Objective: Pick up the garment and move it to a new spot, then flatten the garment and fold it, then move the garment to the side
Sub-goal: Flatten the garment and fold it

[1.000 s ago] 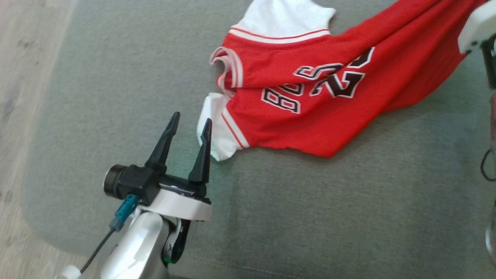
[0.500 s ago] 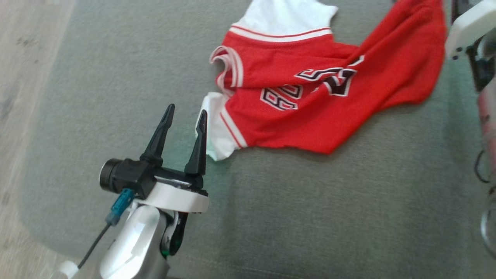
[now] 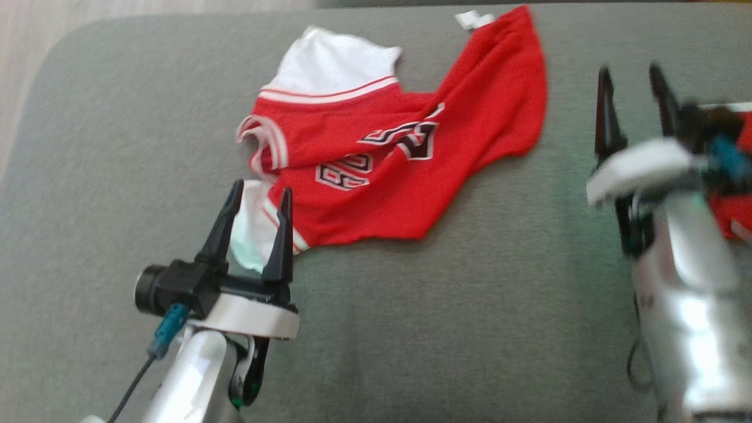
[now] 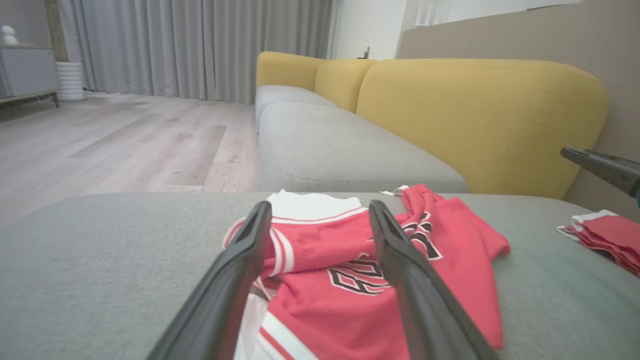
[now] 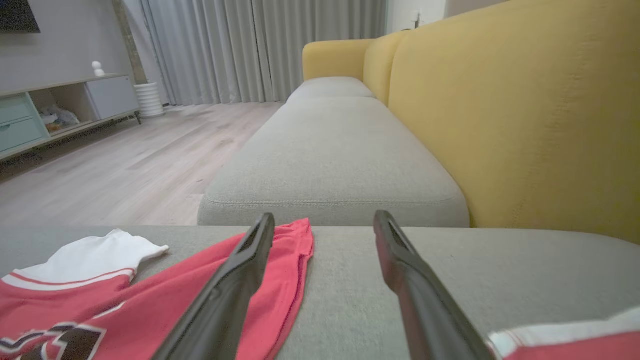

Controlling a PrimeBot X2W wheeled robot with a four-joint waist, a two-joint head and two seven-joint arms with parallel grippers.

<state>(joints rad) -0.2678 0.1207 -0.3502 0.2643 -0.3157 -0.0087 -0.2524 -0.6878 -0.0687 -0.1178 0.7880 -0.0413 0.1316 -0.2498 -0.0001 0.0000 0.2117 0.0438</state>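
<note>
The garment (image 3: 382,176) is a red jersey with white sleeves and black numbers, lying crumpled on the grey sofa cushion (image 3: 470,329). My left gripper (image 3: 260,188) is open at its near left corner, fingertips over the white sleeve, nothing held. In the left wrist view the garment (image 4: 450,260) spreads between and beyond the left gripper (image 4: 320,206) fingers. My right gripper (image 3: 629,70) is open and empty, to the right of the garment's red end. The right wrist view has the garment (image 5: 150,305) at lower left of the right gripper (image 5: 325,216).
A second folded red and white cloth (image 3: 731,205) lies on the cushion by my right arm, also the cloth (image 4: 605,235). A yellow backrest (image 4: 480,115) runs along the right side. Another grey cushion (image 5: 330,165) adjoins, and wooden floor (image 4: 125,135) lies past the left edge.
My right gripper opened and let go of the garment's red end, which dropped onto the cushion. The head camera shifted, bringing the right arm into view. The left gripper stayed open.
</note>
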